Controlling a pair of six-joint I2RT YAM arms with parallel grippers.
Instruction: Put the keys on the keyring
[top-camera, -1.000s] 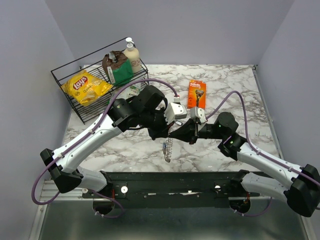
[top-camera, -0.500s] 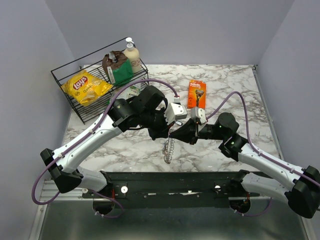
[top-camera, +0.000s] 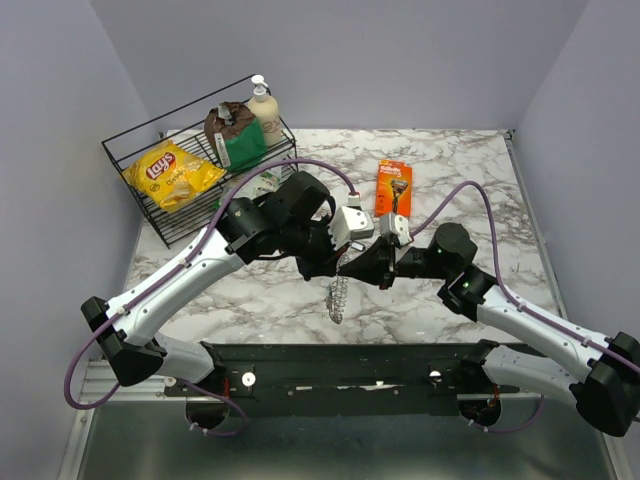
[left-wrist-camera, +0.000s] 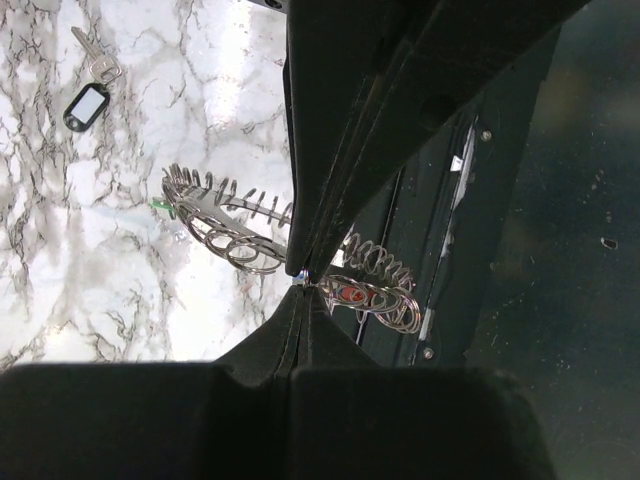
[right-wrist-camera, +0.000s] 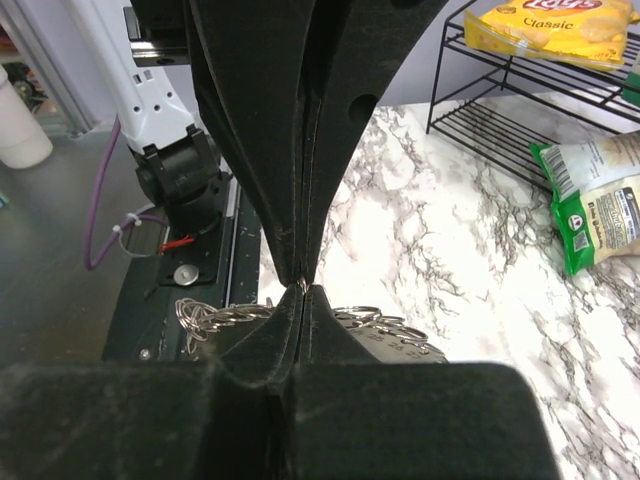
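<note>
Pinching the keyring (top-camera: 337, 297) in the left gripper (top-camera: 338, 264), fingers pressed tight on its wire, above the near middle of the marble table (top-camera: 450, 160). Likewise shut tight at the right gripper (top-camera: 362, 268), nipping the same ring from the right, silvery loops dangling beneath.

The yellow chip bag (top-camera: 172, 172), lying in the basket (top-camera: 150, 208) at ten o'clock on the table in the top view, carries the red round "Lay's" logo. In the right wrist view the same bag sits at one o'clock and shows "Classic" in dark letters along its lower edge. The orange razor pack (top-camera: 393, 187), at two o'clock in the top view, bears print too small to read. The green bag (right-wrist-camera: 600, 215), at three o'clock in the right wrist view, has a white label with a dark panel of print, also unreadable.
</note>
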